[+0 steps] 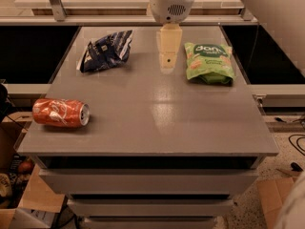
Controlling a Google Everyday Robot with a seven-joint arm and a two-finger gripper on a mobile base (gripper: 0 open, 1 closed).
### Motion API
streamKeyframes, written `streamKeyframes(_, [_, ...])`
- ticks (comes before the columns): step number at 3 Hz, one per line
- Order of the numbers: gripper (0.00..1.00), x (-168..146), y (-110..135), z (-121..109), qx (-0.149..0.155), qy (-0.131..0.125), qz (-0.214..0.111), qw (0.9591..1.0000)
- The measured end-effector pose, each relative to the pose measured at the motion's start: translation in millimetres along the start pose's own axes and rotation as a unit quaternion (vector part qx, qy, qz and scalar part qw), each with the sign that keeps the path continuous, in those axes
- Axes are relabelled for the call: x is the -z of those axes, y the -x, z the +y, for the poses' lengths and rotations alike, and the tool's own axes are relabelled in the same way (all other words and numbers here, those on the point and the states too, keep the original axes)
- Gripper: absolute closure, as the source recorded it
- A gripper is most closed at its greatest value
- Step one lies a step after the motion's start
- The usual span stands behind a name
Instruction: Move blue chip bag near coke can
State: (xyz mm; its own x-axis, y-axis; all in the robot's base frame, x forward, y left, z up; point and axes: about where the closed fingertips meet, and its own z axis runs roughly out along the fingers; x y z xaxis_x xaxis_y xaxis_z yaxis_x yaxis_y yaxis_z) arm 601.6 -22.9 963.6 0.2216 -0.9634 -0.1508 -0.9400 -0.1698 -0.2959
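The blue chip bag (105, 50) lies crumpled at the back left of the grey table (157, 113). The coke can (60, 113) lies on its side near the table's front left edge, silver end to the right. My gripper (170, 56) hangs over the back middle of the table, between the blue chip bag and a green snack bag, well to the right of the blue bag and holding nothing.
A light green snack bag (208, 62) lies at the back right of the table. Drawers sit under the tabletop. Cardboard boxes (21, 199) stand on the floor at the left, and a cable (296, 142) lies on the floor at the right.
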Motion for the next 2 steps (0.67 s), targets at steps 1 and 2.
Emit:
streamKeyframes(1, [0.00, 0, 0, 0, 0.000, 0.000, 0.000, 1.0000])
streamKeyframes(2, [0.00, -5, 9, -14, 0.015, -0.008, -0.006, 0.9998])
